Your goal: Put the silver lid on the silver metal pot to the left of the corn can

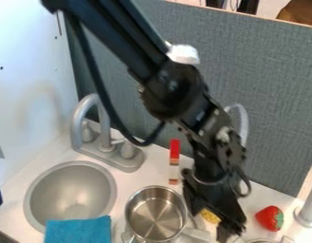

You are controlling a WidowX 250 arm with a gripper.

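At the lower left, we locate the blue cloth (78, 230) over the front rim of the sink (36, 190). Right of it, the metal pot (157, 213) stands upright. Next, the yellow piece (210, 216) is outside the pot, beside the lowered gripper (215, 216); we judge handling unfinished, its exact stage unclear. We cannot tell whether the gripper is open, closed or gripping. The arm's dark parts partly hide the yellow piece; the bottom edge crops the cloth. Farther right lies the strawberry (270, 218), apart from the gripper.

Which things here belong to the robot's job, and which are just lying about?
Probably in use, being nearest the hand:
yellow object
metal pot

Just lying about:
blue cloth
toy strawberry
red-topped object
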